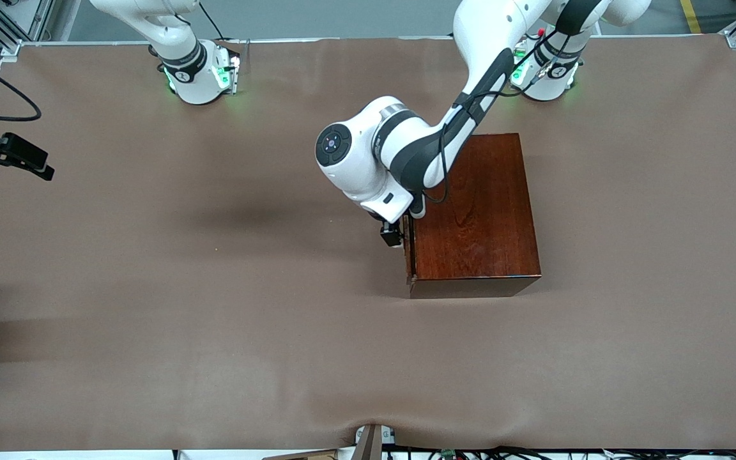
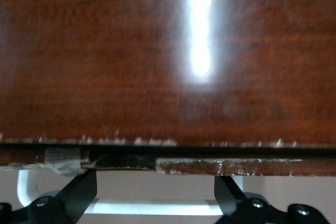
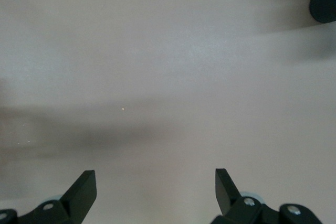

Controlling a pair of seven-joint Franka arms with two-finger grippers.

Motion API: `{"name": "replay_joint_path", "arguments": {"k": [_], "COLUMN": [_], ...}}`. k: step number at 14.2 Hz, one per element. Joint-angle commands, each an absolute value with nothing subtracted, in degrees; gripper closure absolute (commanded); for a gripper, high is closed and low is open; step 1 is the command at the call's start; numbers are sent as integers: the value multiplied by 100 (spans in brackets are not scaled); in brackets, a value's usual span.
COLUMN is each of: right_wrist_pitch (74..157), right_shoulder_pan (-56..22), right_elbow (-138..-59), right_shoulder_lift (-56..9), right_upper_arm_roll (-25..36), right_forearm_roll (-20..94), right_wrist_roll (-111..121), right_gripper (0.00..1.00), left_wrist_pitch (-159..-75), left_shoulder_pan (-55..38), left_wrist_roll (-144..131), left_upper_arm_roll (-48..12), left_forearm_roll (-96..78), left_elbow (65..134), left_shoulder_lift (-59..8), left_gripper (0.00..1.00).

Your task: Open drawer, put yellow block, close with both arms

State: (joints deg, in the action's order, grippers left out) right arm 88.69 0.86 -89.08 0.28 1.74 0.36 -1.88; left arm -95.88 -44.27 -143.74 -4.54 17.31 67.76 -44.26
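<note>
We see left gripper (image 2: 152, 195) fingers spread, straddling white handle (image 2: 157, 206) of closed drawer (image 2: 226, 167) | right gripper (image 3: 155, 190) released over bare table (image 1: 151, 287), waiting.

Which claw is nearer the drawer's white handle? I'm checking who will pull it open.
Left. The left claw is right at the white handle on the drawer front, fingers open on either side of the bar. The right claw hangs open over bare table at the right arm's end.

My arms (image 1: 406, 147) are white with black-grey joints; bases (image 1: 202, 76) glow green. The wooden box (image 1: 480, 211) is dark reddish-brown, glossy, grained. Its drawer handle (image 2: 152, 206) is white. The surface (image 1: 151, 287) is plain dull brown.
</note>
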Motion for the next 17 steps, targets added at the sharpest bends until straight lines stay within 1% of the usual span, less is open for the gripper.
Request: {"name": "replay_joint_path", "arguments": {"k": [1, 5, 10, 12, 17], "right_wrist_pitch": [8807, 8807, 8745, 8736, 8728], "right_shoulder_pan": [237, 237, 237, 246, 229], "right_elbow": [-8868, -8868, -8868, -8868, -8868], "right_shoulder_lift": [70, 70, 70, 70, 70], "right_upper_arm_roll": [62, 62, 62, 62, 62], "right_forearm_roll": [105, 97, 105, 105, 105], "right_wrist_roll": [-149, -149, -158, -150, -149], "right_gripper": [0, 0, 0, 0, 0], "left_wrist_pitch": [-9370, -9080, -9079, -9158, -9290], "left_shoulder_pan": [-4377, -4386, -4438, -4605, -4623], "left_wrist_roll": [-14309, -14309, -14300, -14291, -14274], "left_upper_arm_roll": [-308, -272, -351, -352, -360], "left_forearm_roll": [2127, 2232, 2259, 2259, 2241], "left_elbow": [7005, 7014, 6970, 6917, 6820], "left_shoulder_lift": [-4245, -4245, -4245, -4123, -3798], "left_gripper": [0, 0, 0, 0, 0]}}
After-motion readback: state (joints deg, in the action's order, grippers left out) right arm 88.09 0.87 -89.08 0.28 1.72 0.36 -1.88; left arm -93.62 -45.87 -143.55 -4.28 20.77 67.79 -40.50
